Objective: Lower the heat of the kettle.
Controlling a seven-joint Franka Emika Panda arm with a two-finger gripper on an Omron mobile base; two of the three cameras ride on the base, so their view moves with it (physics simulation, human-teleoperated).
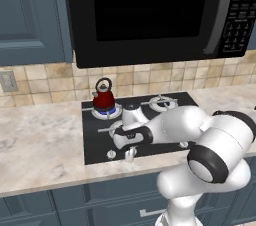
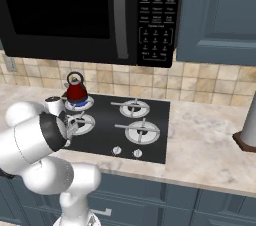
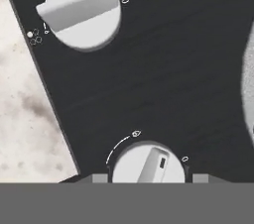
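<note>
The small red kettle point(image 1: 104, 96) point(image 2: 76, 90) with a black loop handle stands on the rear left burner, and a blue flame ring point(image 1: 106, 113) shows under it. My gripper point(image 1: 130, 153) points down at the front strip of the black cooktop point(image 1: 95, 140), well in front of the kettle. In the hand view the gripper point(image 3: 150, 178) is open, with its tips on either side of a white knob point(image 3: 149, 164) and a small gap on each side. A second white knob point(image 3: 82, 10) point(image 1: 111, 154) lies beside it, nearer the cooktop's edge.
A black microwave point(image 1: 150, 10) hangs low over the cooktop. Three other burners point(image 2: 140, 131) are bare. Marble counter point(image 1: 40, 145) runs on both sides. A grey cylinder on a dark base point(image 2: 247, 130) stands at the far right.
</note>
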